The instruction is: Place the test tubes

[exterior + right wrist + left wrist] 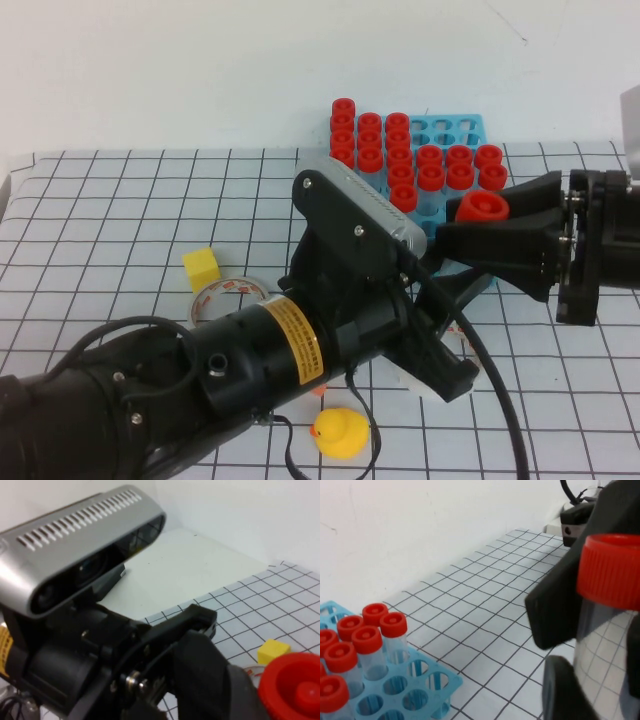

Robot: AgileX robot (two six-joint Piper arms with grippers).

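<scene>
A clear test tube with a red cap (482, 207) stands upright between both grippers, in front of the blue rack (465, 130). My left gripper (450, 330) reaches in from the lower left and is shut on the tube's lower body (600, 645), one finger (565, 690) on each side. From the right comes my right gripper (478, 228), whose jaws clasp the tube just under its cap (612, 570); its finger (200, 680) lies against the cap (295, 692). The rack (427, 680) holds several red-capped tubes (400, 160), with free holes at its back right.
A yellow cube (201, 268), a roll of tape (225, 300) and a yellow rubber duck (342, 433) lie on the gridded mat left of and in front of the left arm. The left arm's silver camera housing (75, 545) sits close to the right gripper.
</scene>
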